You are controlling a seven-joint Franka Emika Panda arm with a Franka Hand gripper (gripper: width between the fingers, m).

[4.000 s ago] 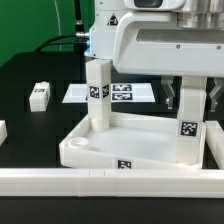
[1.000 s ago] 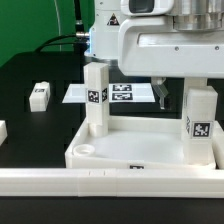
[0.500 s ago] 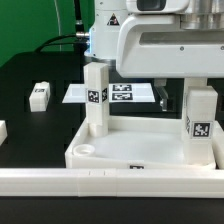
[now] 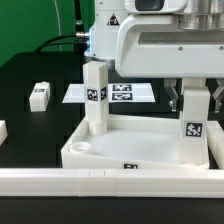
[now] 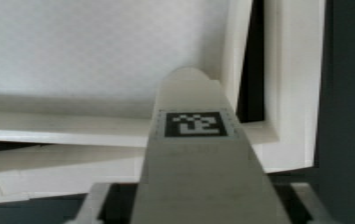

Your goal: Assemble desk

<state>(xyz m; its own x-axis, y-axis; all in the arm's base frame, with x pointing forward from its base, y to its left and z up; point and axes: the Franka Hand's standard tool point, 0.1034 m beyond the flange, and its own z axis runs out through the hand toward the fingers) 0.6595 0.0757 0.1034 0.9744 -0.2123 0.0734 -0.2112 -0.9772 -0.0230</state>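
Note:
The white tray-like tabletop (image 4: 140, 150) lies rim up near the front rail. One white tagged leg (image 4: 97, 95) stands upright in its back corner socket on the exterior view's left. My gripper (image 4: 193, 100) is shut on a second tagged leg (image 4: 193, 130), which stands upright in the tabletop's corner on the exterior view's right, with a finger on each side of its upper part. In the wrist view this leg (image 5: 200, 150) runs down to the tabletop's rim (image 5: 245, 80), and the grey fingers (image 5: 106, 205) flank it.
A loose white leg (image 4: 39, 95) lies on the black table at the exterior view's left, and another white part (image 4: 2, 130) shows at the left edge. The marker board (image 4: 120, 93) lies behind the tabletop. A long white rail (image 4: 110, 182) borders the front.
My gripper has turned about the right-hand leg, so both fingers now show beside it. The tabletop has swung with it, its front-left corner moving left and slightly back.

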